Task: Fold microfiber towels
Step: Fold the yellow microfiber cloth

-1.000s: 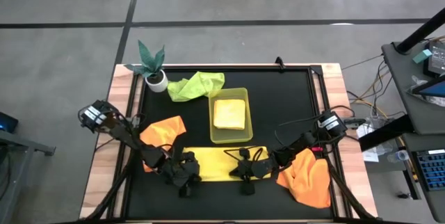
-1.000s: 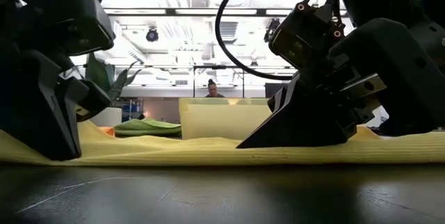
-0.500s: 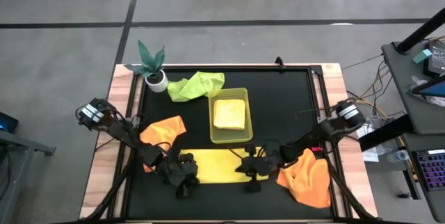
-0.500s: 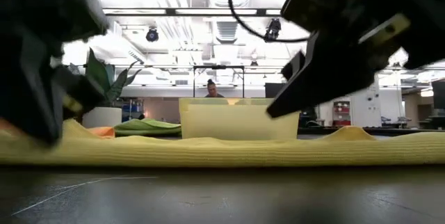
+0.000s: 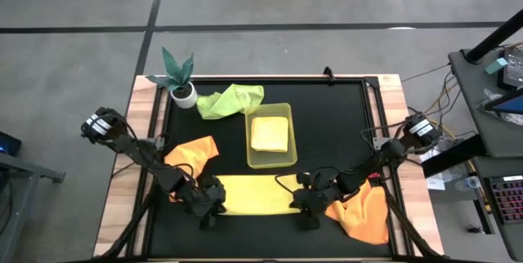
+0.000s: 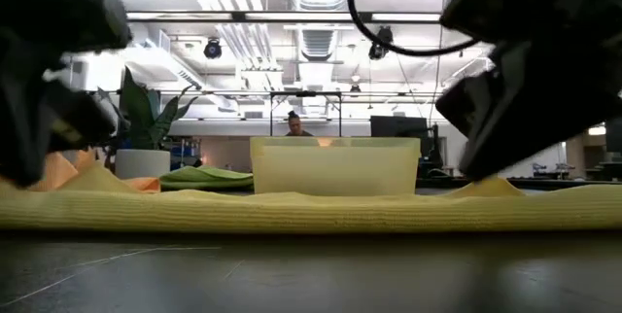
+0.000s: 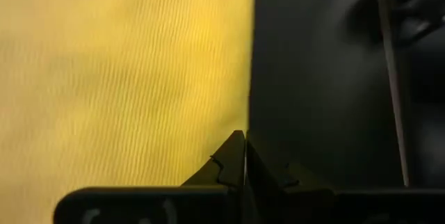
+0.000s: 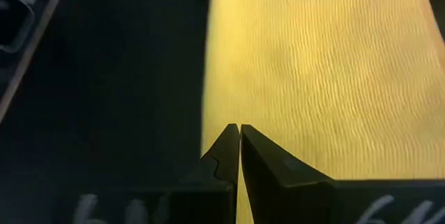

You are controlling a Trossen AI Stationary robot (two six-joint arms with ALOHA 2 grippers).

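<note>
Your left gripper (image 5: 207,211) and right gripper (image 5: 308,211) are both sitting with fingers pressed together at opposite ends of the yellow towel (image 5: 255,194), which is lying flat on the surface (image 5: 327,124) just in front of the tray (image 5: 283,158). Neither is holding cloth.

A pale yellow towel (image 5: 252,195) lies flat in a long strip between the left pincer (image 5: 209,211) and the right pincer (image 5: 308,211); one orange towel (image 5: 193,153) sits crumpled just behind the left pincer; another orange towel (image 5: 363,214) is bunched beside the right pincer; a folded yellow towel (image 5: 270,133) and a crumpled green towel (image 5: 230,100) lie farther back.
</note>
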